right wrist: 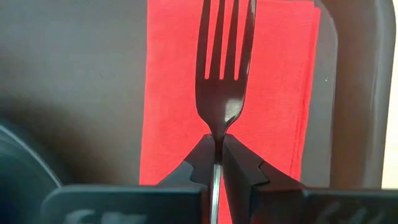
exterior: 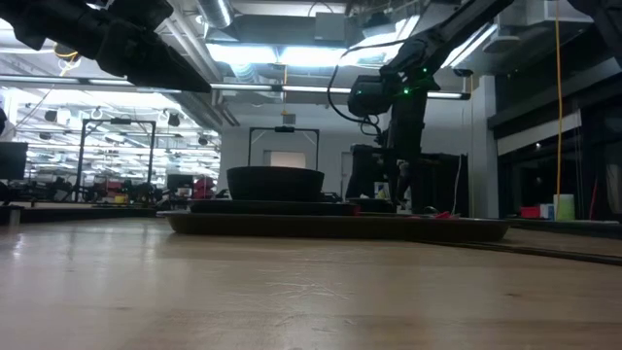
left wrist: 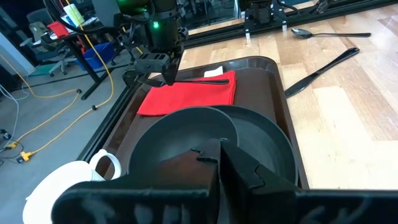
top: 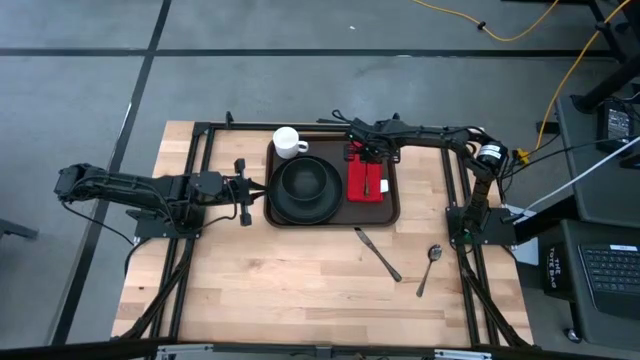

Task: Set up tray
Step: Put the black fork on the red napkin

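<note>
The dark brown tray point(top: 392, 215) lies mid-table and carries a white mug point(top: 290, 142), a black plate with a bowl point(top: 306, 188) and a red folded napkin point(top: 360, 188). My right gripper point(right wrist: 217, 140) is over the napkin's far end point(left wrist: 186, 96), shut on a black fork point(right wrist: 224, 68) whose tines point toward the table's far edge. My left gripper point(left wrist: 221, 158) hovers shut, level, just left of the tray's left rim point(top: 245, 190) and touches nothing. My right gripper pinches the fork's neck point(right wrist: 219, 127), just behind the tines, between its two fingertips point(right wrist: 199, 162). It comes from the far side, slanting down, with the fork running on along the fingers' line. The fork is stretched over the red napkin point(right wrist: 280, 93); whether it rests on it, I cannot tell.
A black knife point(top: 378, 254) and a spoon point(top: 430, 265) lie on the bare wood near the tray's near right corner. Black frame rails run along both sides of the table. Open wood stretches across the table's near half.
</note>
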